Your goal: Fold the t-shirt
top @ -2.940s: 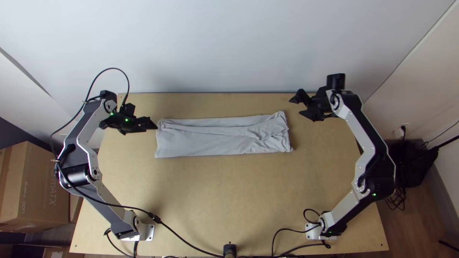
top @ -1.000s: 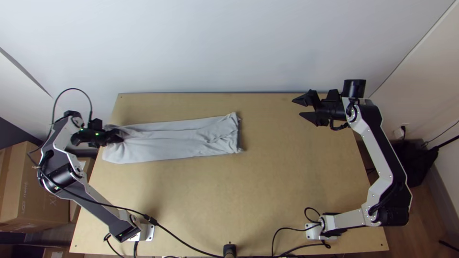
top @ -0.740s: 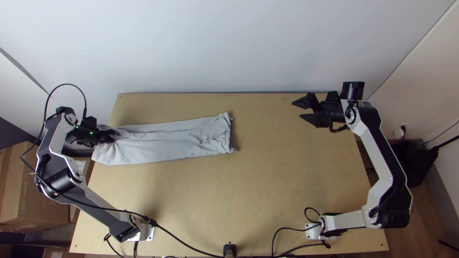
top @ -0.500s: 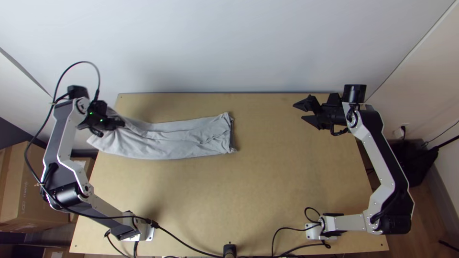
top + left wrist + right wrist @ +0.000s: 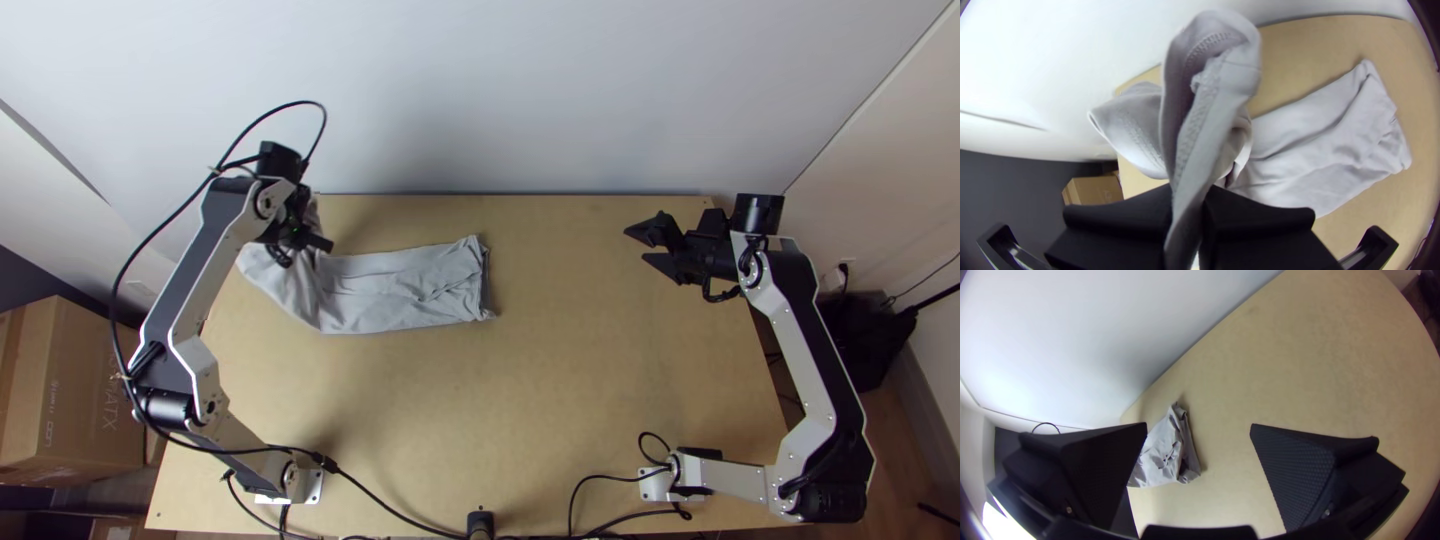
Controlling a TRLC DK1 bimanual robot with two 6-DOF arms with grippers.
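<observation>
The light grey t-shirt (image 5: 400, 290) lies as a narrow folded strip left of the table's middle, its left end lifted and bunched. At that raised end is my left gripper (image 5: 322, 246), shut on the cloth. In the left wrist view a hemmed flap of the t-shirt (image 5: 1210, 100) stands up from between the fingers of my left gripper (image 5: 1189, 215). My right gripper (image 5: 640, 248) stands open over the table's right part, apart from the cloth. In the right wrist view the t-shirt's flat end (image 5: 1162, 455) is seen past one finger of my right gripper (image 5: 1199, 430).
The wooden table (image 5: 560, 400) meets a white wall (image 5: 560, 90) along its far edge. Black cables (image 5: 400, 510) run along the near edge. Cardboard boxes (image 5: 70, 400) stand on the floor at the left.
My left gripper took hold of the t-shirt's left end and the cloth slid left; since then the gripper has carried that end back right and toward the far edge. The right gripper has shifted and risen.
</observation>
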